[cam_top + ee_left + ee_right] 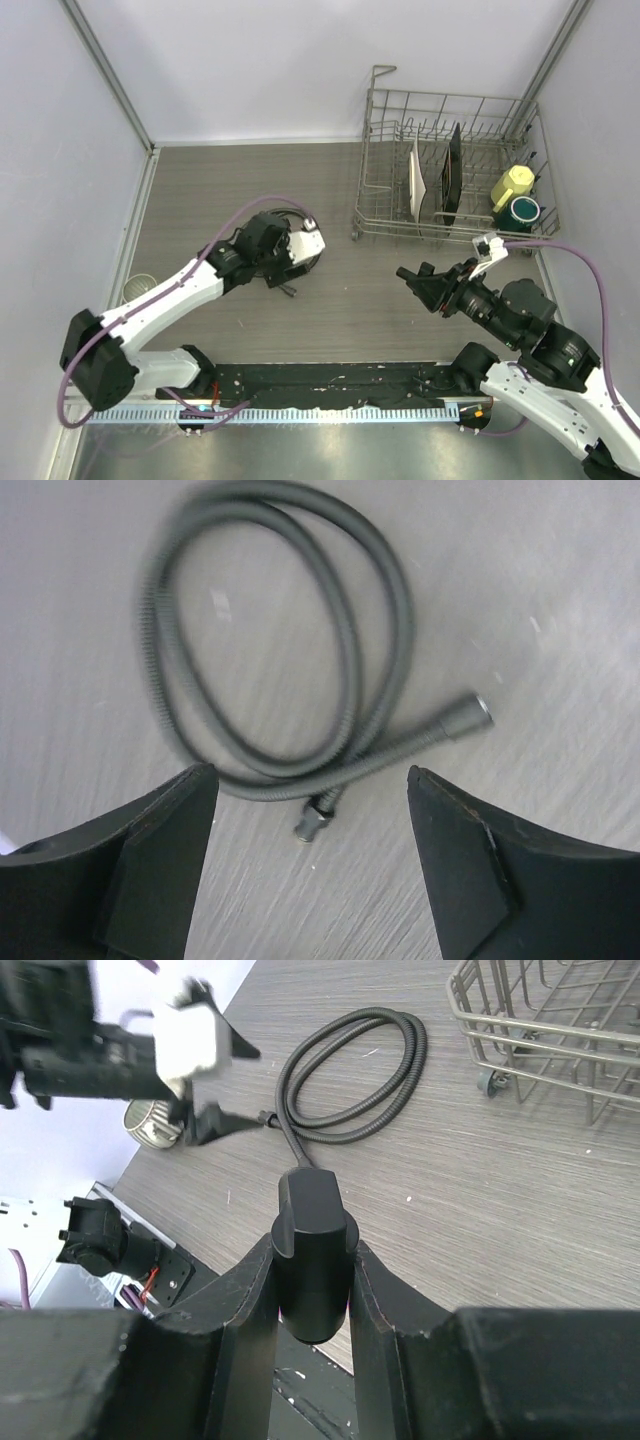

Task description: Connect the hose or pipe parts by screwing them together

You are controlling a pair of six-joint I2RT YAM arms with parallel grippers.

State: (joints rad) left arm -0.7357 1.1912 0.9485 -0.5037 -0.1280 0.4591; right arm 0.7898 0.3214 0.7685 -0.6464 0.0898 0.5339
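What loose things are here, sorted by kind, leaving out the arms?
Hose: 1
Fitting, held in the right gripper: 1
Rack: 1
Plates: 2, the white plate and the dark plate
Cups: 2, the yellow cup and the teal cup
Mesh holder: 1
Total: 8

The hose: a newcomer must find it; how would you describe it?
On the grey table, left of the wire dish rack, look beneath the left arm's open fingers. The hose lies there coiled flat, dark and ribbed with small end connectors, unlike the purple cables on the arms.
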